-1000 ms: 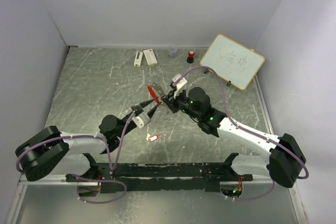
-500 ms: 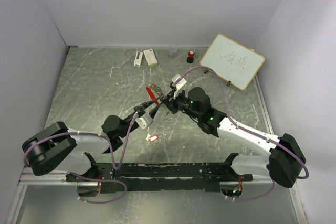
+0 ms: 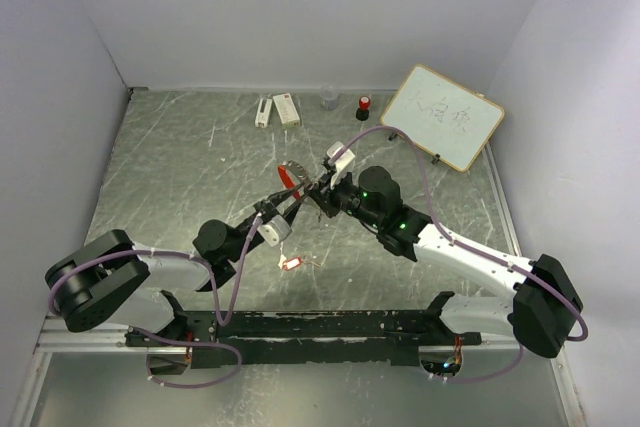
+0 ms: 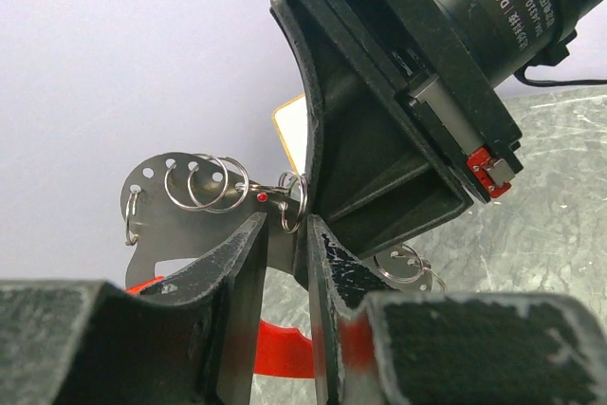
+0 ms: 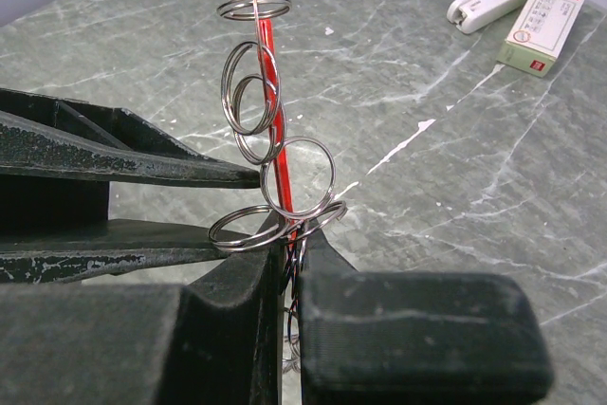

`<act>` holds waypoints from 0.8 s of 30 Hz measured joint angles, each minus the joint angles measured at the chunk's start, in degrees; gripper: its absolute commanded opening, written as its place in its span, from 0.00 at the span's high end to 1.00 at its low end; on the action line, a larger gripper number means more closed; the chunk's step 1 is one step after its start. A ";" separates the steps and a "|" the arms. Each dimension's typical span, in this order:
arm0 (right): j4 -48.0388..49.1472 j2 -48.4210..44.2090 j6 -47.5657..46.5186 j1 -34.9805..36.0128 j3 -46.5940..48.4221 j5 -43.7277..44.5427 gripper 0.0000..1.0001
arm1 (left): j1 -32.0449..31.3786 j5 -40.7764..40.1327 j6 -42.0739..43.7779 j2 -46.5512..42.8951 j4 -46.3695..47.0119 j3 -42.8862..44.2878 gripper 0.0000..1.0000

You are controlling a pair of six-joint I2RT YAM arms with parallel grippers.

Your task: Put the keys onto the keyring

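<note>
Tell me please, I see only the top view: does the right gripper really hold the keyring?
Observer: Yes. In its wrist view the right gripper is shut on the lower edge of the keyring.
Operator: And the other side?
Observer: The left gripper has its jaws a little apart, and a small ring sits just at its tips. I cannot tell whether it is gripped.

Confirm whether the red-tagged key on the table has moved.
No. The red-tagged key lies at the same spot ahead of the black rail.
</note>
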 measured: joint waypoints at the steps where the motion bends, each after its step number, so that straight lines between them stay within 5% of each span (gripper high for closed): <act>1: 0.00 0.00 0.00 0.00 0.00 -0.02 1.00 | -0.02 -0.02 0.09 0.00 0.00 0.00 0.68; 9: 0.00 0.00 0.09 0.00 0.00 -0.20 1.00 | -0.11 -0.07 0.48 0.02 0.02 0.02 0.74; 13: 0.02 0.00 0.24 0.00 0.00 -0.39 1.00 | -0.15 -0.09 0.50 0.11 0.07 0.02 0.92; 24: 0.07 0.00 0.79 0.00 -0.17 -0.74 1.00 | -0.22 -0.55 1.29 0.11 0.94 0.02 0.93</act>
